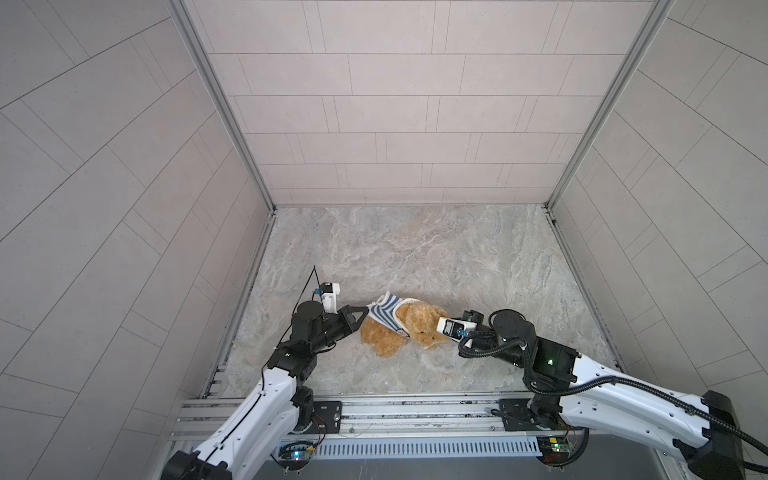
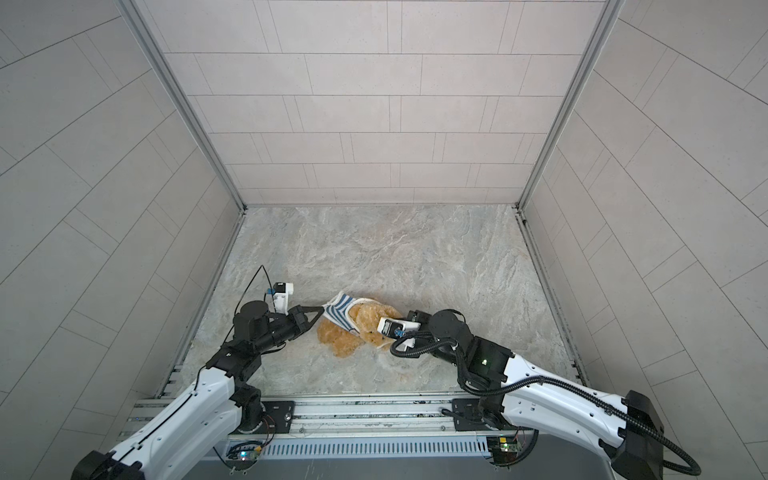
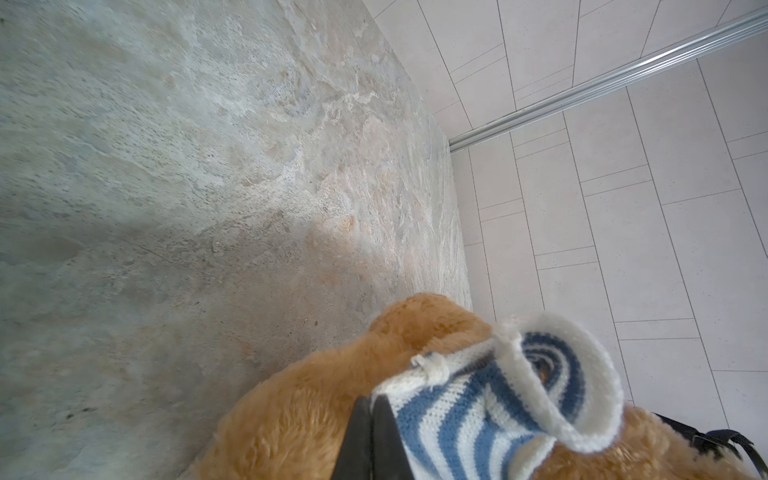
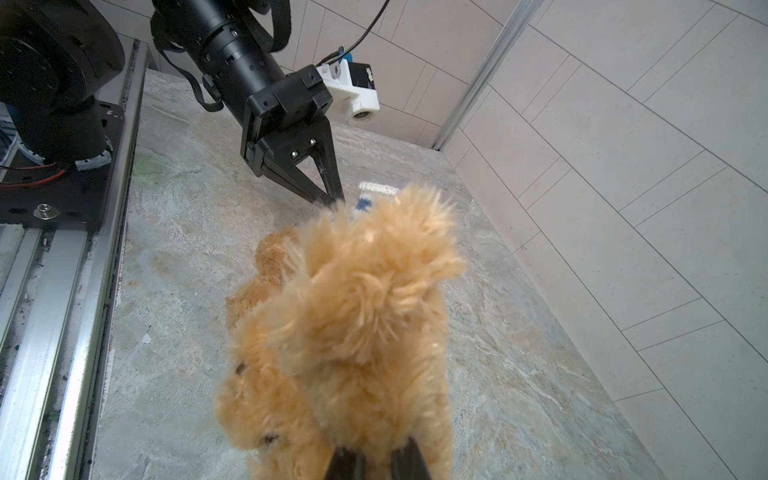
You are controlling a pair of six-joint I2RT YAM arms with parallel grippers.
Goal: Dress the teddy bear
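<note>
The teddy bear (image 1: 388, 340) lies on the gray table (image 1: 415, 249), near the front, between the two arms. The striped shirt (image 1: 384, 315) sits over part of the bear. The left gripper (image 1: 366, 311) is pinched tight on the edge of the shirt. The right gripper (image 4: 376, 459) is squeezed on the bear's fluffy fur, close to its face.
</note>
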